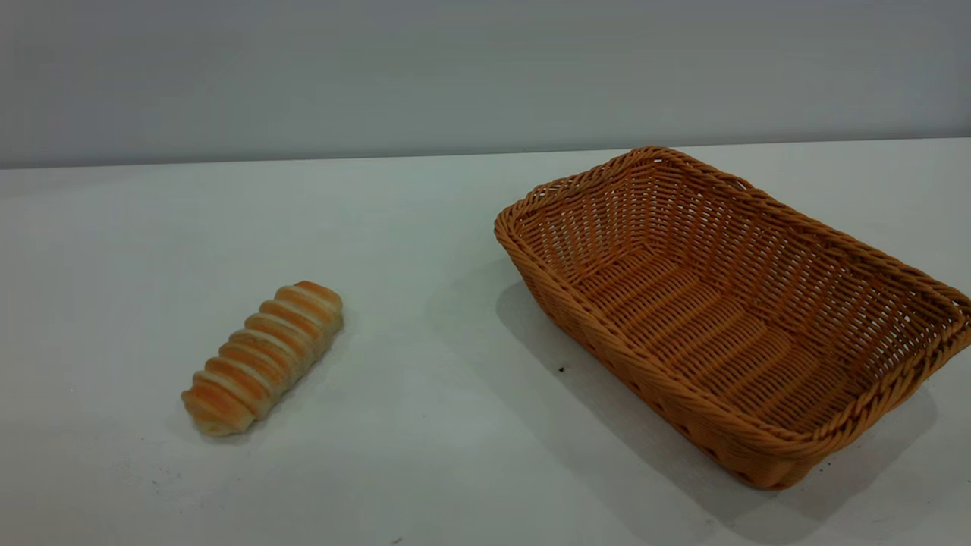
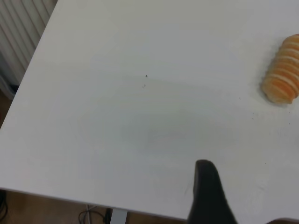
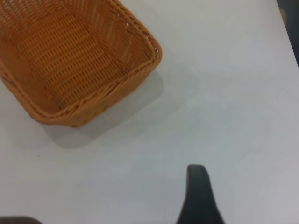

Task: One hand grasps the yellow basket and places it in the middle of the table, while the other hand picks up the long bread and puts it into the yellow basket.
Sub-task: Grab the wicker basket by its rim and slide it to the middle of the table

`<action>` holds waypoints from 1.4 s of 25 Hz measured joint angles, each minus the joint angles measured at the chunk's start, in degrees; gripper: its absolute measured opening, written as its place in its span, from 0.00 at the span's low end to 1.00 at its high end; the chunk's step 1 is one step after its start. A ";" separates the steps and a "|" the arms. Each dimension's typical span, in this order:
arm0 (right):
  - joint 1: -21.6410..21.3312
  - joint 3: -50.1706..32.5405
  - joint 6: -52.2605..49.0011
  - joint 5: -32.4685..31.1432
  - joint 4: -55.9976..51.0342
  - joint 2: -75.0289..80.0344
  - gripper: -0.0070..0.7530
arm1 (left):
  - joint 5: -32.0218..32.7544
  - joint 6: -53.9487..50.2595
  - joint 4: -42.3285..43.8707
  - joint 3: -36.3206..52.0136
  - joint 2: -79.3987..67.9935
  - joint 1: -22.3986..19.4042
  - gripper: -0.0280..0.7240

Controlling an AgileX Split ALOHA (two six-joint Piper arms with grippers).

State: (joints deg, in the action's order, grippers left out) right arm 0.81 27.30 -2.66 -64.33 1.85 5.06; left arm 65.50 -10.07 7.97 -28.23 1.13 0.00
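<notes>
The yellow basket [image 1: 732,318] sat empty on the tabletop [image 1: 425,425], skewed, and the long bread [image 1: 262,358] lay well apart from the basket on the left-arm side. Neither tool held anything: the left tool [image 2: 210,196] hung above bare tabletop near the bread, the right tool [image 3: 198,196] off the basket's corner, each with one finger visible, and both were open. My call: pinch the braided rim at mid-wall first, slide to centre, then take the bread crosswise; no readable labels anywhere.
</notes>
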 joint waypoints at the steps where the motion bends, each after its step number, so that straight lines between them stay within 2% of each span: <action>1: 0.08 0.00 0.00 0.00 0.00 0.00 0.69 | 0.00 0.00 0.00 0.00 0.00 0.38 0.75; 6: 3.32 0.00 0.00 0.00 0.00 0.00 0.69 | 0.00 0.00 0.00 0.00 0.00 2.48 0.75; 16: 8.80 0.00 0.00 0.00 0.00 0.00 0.69 | 0.00 0.10 0.00 0.00 0.00 3.26 0.75; 22: 9.63 0.23 -0.88 0.41 -0.04 1.73 0.69 | -1.30 1.12 -3.30 -0.32 -5.65 3.88 0.75; 25: 9.63 0.91 -2.53 3.75 -0.36 5.79 0.69 | -5.35 1.69 -6.34 -0.37 -12.02 3.88 0.75; 35: 9.63 1.03 -1.28 27.05 -6.77 32.21 0.69 | -29.72 6.45 -14.86 -0.37 -37.80 3.88 0.75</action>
State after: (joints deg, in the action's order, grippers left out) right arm 10.44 28.34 -3.94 -37.28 -4.92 37.26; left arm 35.78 -3.62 -6.89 -28.60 -36.67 3.88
